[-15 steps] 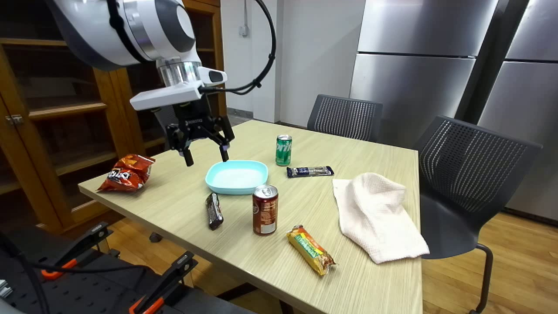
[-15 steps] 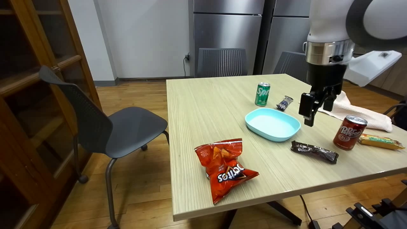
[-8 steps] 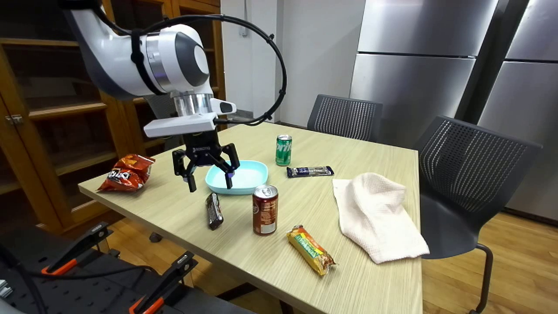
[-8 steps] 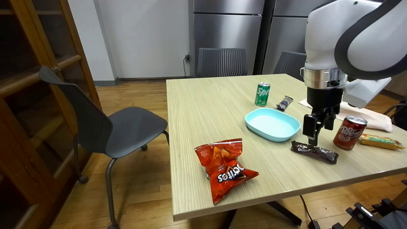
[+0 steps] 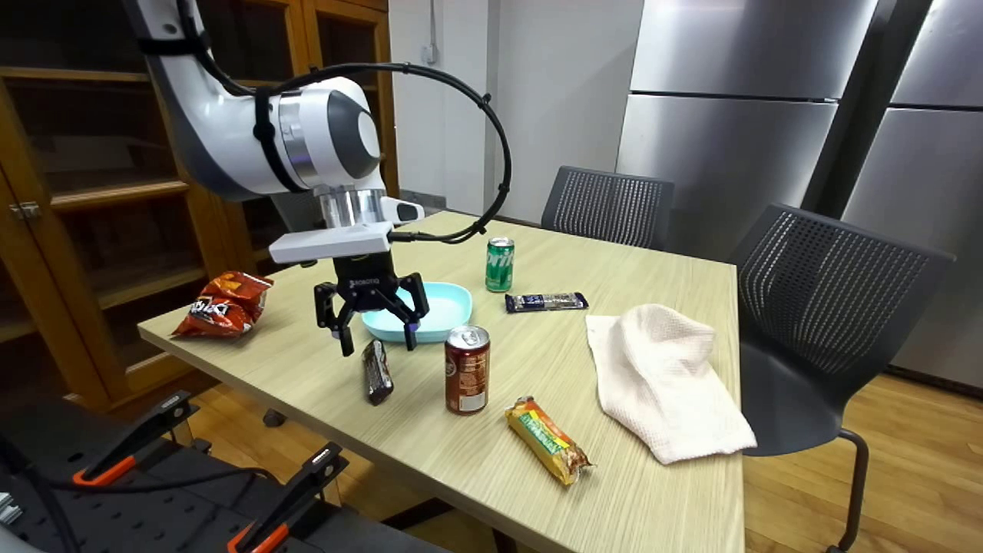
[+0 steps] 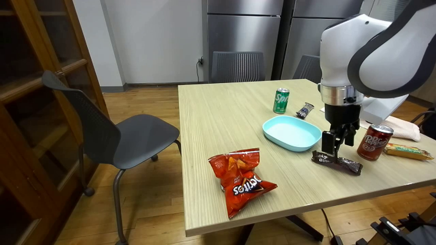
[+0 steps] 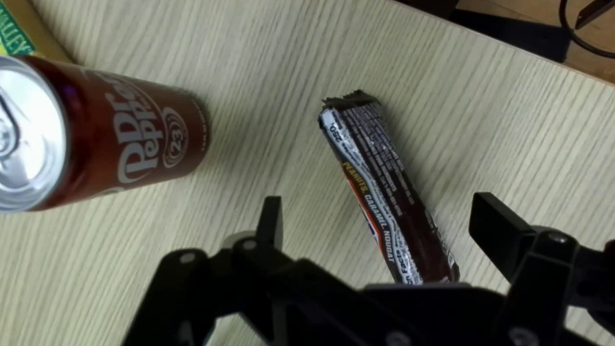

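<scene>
Now, across the pale table (image 6: 221,119) sits a turquoise tray (image 6: 291,132), and near it the gripper (image 5: 378,345) hangs with its jaws spread wide, holding nothing. A Dr Pepper can (image 7: 139,129) stands upright to one side, so a straight descent looks wisest. Below, between tray and table edge, the candy bar (image 7: 384,192) lies at a slant to the fingers (image 7: 271,222): a small wrist twist should square them up, and a gentle squeeze would spare it crumpling.
</scene>
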{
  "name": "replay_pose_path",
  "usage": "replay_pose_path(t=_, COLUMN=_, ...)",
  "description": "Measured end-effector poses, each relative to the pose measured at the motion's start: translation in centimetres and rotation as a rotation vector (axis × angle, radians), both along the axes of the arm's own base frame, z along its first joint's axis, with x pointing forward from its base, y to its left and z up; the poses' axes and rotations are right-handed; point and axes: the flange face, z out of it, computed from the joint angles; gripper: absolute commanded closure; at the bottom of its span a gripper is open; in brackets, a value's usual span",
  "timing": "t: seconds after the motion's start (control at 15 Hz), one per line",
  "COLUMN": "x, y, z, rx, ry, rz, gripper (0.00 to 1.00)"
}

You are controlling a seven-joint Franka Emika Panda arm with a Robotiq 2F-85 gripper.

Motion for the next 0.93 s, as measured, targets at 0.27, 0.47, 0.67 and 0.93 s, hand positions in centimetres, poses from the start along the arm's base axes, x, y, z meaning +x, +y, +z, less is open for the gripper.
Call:
replay_pose_path(t=0.27, x=-0.2, y=0.1, z=-1.2, rx=-0.018, ry=0.022, rz=0.033, gripper=0.00)
replay_pose_path(t=0.47, x=-0.4, y=0.5, z=-2.0, rx=-0.021, ry=0.027, rz=0.054, gripper=0.00)
replay_pose_path(t=0.67, x=-0.4, y=0.8, z=-2.2, rx=-0.019, ry=0.021, rz=0.065, gripper=0.35)
replay_pose_path(t=0.93, x=-0.3, y=0.8, z=-2.1, rx=-0.024, ry=0.012, rz=0.074, gripper=0.65)
